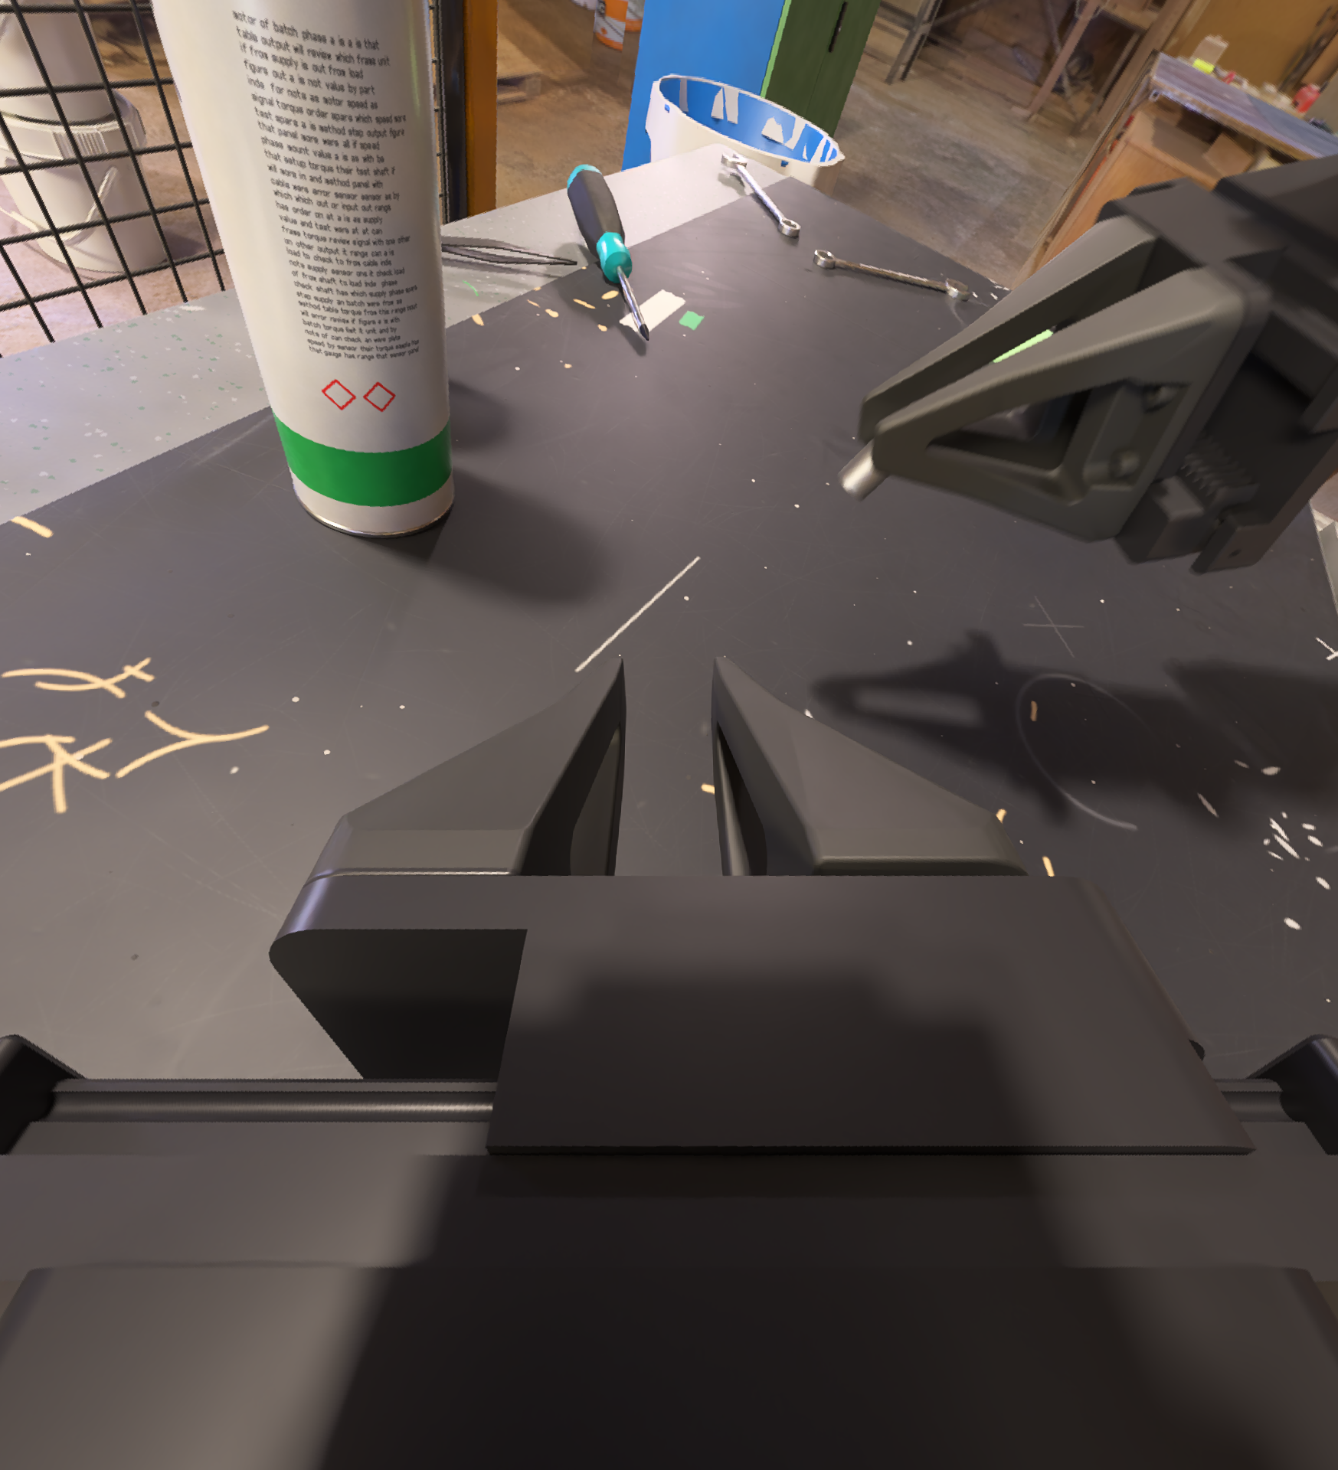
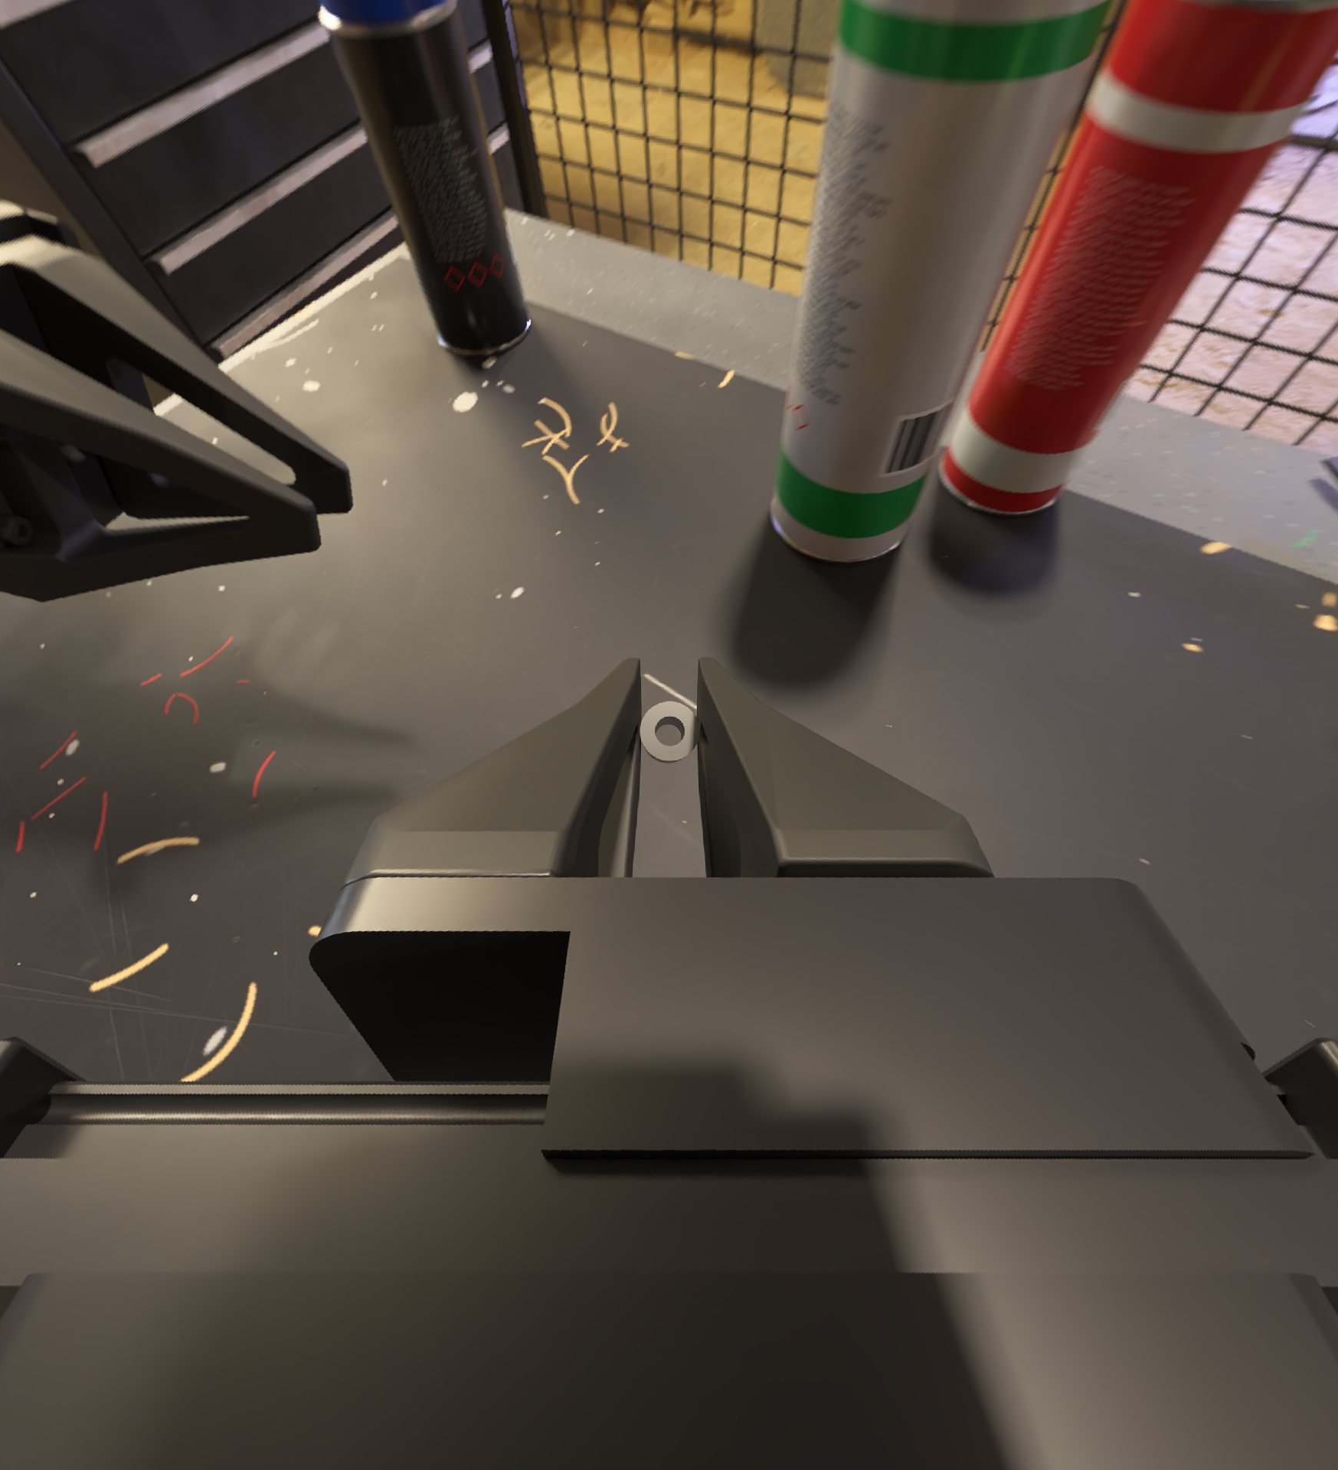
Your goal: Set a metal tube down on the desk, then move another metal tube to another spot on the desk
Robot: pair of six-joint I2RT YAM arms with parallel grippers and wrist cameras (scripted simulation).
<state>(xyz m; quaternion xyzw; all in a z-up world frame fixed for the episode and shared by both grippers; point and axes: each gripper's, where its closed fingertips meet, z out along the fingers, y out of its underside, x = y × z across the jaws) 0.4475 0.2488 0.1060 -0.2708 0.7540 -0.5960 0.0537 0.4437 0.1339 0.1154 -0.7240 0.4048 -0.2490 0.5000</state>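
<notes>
My right gripper (image 2: 669,664) is shut on a short silver metal tube (image 2: 667,730), whose hollow ring end shows between the fingers. In the left wrist view the right gripper (image 1: 871,449) hangs above the dark desk (image 1: 490,636) at the right. The tube's end (image 1: 856,477) pokes out at its fingertips and its shadow falls on the desk below. My left gripper (image 1: 669,664) is slightly open and empty, low over the middle of the desk. It also shows at the left of the right wrist view (image 2: 327,497). No second tube is in view.
A white spray can with a green band (image 1: 347,278) stands at the back, beside a red can (image 2: 1087,278); a black can (image 2: 443,175) stands by a drawer cabinet (image 2: 212,159). A screwdriver (image 1: 610,239), tweezers (image 1: 506,253), two wrenches (image 1: 888,273) and a bucket (image 1: 737,119) are farther back. A mesh fence (image 2: 689,143) borders the desk.
</notes>
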